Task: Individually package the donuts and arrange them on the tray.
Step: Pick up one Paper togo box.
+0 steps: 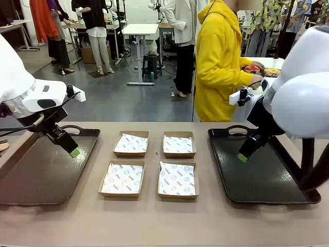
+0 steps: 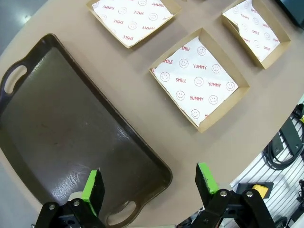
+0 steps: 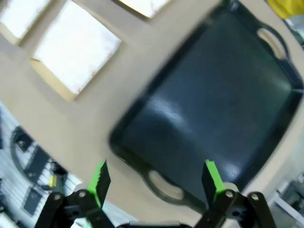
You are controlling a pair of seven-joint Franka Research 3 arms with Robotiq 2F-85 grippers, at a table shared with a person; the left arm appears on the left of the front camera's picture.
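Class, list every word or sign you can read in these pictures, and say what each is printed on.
"YUMMY": red print on the paper liner in the cardboard box, left wrist view.
"SMILE": same liner, among small smiley faces; both words repeat on the neighbouring liner.
Front view liners: print too small to read.
Right wrist view liners: too blurred to read.

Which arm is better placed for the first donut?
Right, likely: the donuts lie far right by the person's hand, behind the open right end effector; the left end effector hovers over the left tray.
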